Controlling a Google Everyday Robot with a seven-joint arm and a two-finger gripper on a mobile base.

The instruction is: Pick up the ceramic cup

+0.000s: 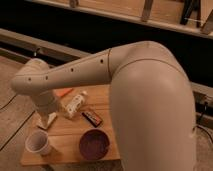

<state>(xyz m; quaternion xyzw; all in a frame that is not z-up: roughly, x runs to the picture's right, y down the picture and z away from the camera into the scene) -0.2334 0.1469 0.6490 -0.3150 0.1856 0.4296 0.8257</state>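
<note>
Arm point(150, 100) fills the right side, reaching down-left over table point(67, 150). Dark reddish bowl point(94, 144) at front edge. Ceramic cup point(38, 142) upright left of it, not held. End effector point(48, 119) behind cup; grip state: part open.

On the table point(67, 134), the ceramic cup point(37, 142) stands at the front left corner, and the bowl point(94, 144) stands to its right along the front edge, apart from it. Behind the cup, the gripper point(49, 118) hangs high over the table's left side, well above a flat block point(44, 123) lying there. The bottle point(75, 103) lies on its side just to the gripper's right, with a small bar point(92, 118) beside it on the right, behind the bowl, and a thin item point(63, 92) further back near the rear edge.
</note>
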